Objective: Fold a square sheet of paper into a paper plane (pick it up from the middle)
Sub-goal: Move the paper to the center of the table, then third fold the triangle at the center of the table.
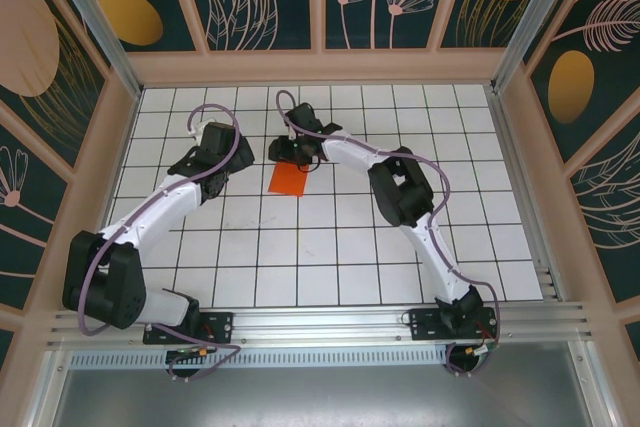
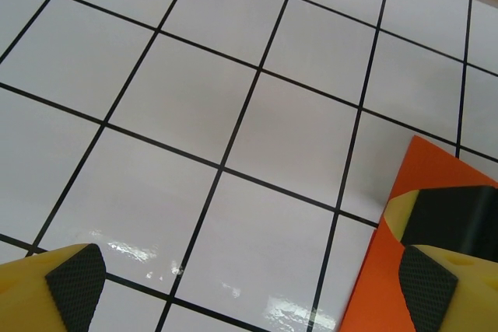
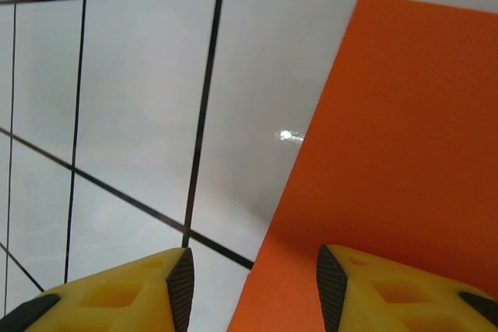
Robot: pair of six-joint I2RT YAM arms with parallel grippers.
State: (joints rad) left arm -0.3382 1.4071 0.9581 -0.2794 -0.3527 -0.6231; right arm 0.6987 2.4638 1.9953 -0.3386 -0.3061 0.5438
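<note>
From above, the thin bright orange paper sheet point(image 1: 289, 182) lies on the white tiled table point(image 1: 350, 267), far edge hidden under the right gripper point(image 1: 284, 155), left gripper point(image 1: 240, 154) just left. Left wrist view: jaws spread wide. Right wrist view: yellow fingers point(image 3: 124, 301) half-apart over the cut-off sheet, pinching nothing.

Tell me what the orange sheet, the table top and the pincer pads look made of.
Orange sheet: thin matte paper, seemingly; flat, crisp edges.
Table top: glossy white gridded surface, perhaps laminate; it shows glare.
Left pincer pads: dark, rubber-like, finely dimpled.

White gridded table point(image 1: 330, 247) with orange paper point(image 1: 288, 179)
</note>
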